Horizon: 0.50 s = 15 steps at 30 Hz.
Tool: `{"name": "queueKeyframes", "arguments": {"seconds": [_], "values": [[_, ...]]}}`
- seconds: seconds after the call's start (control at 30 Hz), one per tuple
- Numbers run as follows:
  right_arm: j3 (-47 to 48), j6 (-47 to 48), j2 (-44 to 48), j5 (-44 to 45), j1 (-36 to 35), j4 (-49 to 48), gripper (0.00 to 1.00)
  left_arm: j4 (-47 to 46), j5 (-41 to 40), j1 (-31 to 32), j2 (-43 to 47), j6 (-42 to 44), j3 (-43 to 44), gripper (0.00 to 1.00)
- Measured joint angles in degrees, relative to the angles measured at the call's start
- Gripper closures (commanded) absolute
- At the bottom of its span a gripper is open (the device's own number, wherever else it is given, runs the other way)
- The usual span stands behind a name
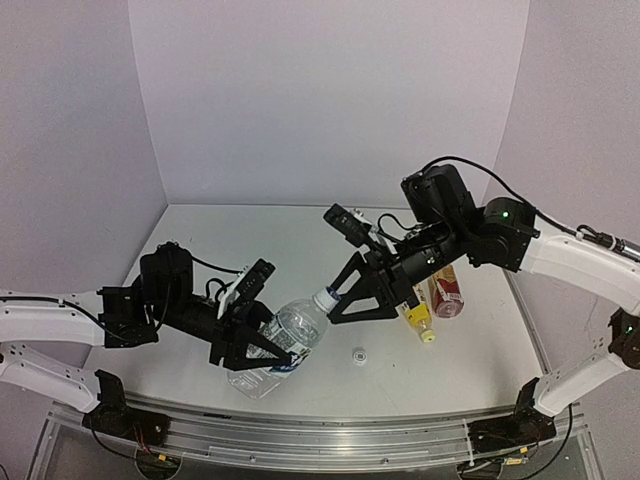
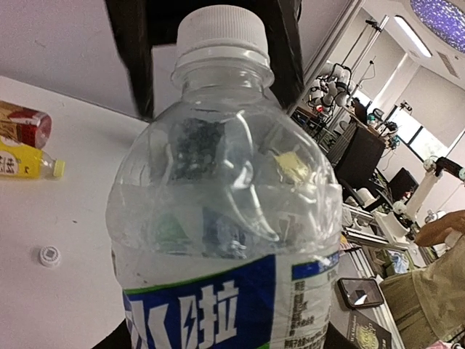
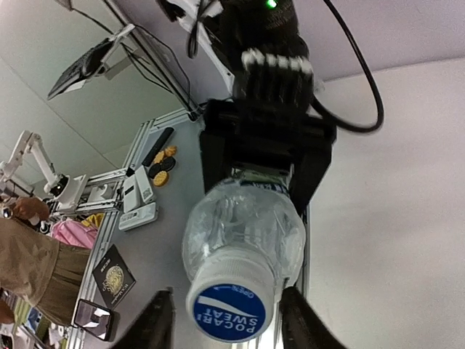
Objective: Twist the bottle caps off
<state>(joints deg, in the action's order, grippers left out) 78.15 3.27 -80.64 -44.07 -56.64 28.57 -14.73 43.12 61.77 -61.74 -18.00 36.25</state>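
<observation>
My left gripper (image 1: 262, 352) is shut on the clear bottle (image 1: 288, 332) with the blue-white label and holds it tilted above the table, neck toward the right arm. Its white cap (image 1: 324, 297) has a blue top (image 3: 231, 313) and is on the neck (image 2: 221, 29). My right gripper (image 1: 340, 300) is open, with a finger on each side of the cap and a gap to it in the right wrist view (image 3: 229, 327). The short amber bottle (image 1: 447, 290) and the slim yellow bottle (image 1: 420, 320) lie side by side on the table behind the right gripper.
A small loose white cap (image 1: 359, 355) lies on the table (image 1: 250, 240) near its front, also in the left wrist view (image 2: 49, 255). Purple walls close in the back and sides. A metal rail (image 1: 320, 440) runs along the near edge.
</observation>
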Motion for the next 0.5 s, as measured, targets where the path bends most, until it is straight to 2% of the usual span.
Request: {"name": "queueKeyframes", "arguments": {"seconds": [0.03,0.2,0.5], "values": [[0.01,-0.94,-0.01,1.13,-0.55,0.39,0.14,-0.68,-0.6,-0.08,0.14,0.74,0.23,1.0],[0.89,-10.42,0.01,13.81,-2.44,1.99,0.11,2.7,-6.24,-0.43,1.83,6.0,3.24,1.0],[0.96,-26.46,1.7,30.17,-2.36,1.86,0.09,15.86,-25.52,-0.51,1.93,13.47,8.54,1.0]]}}
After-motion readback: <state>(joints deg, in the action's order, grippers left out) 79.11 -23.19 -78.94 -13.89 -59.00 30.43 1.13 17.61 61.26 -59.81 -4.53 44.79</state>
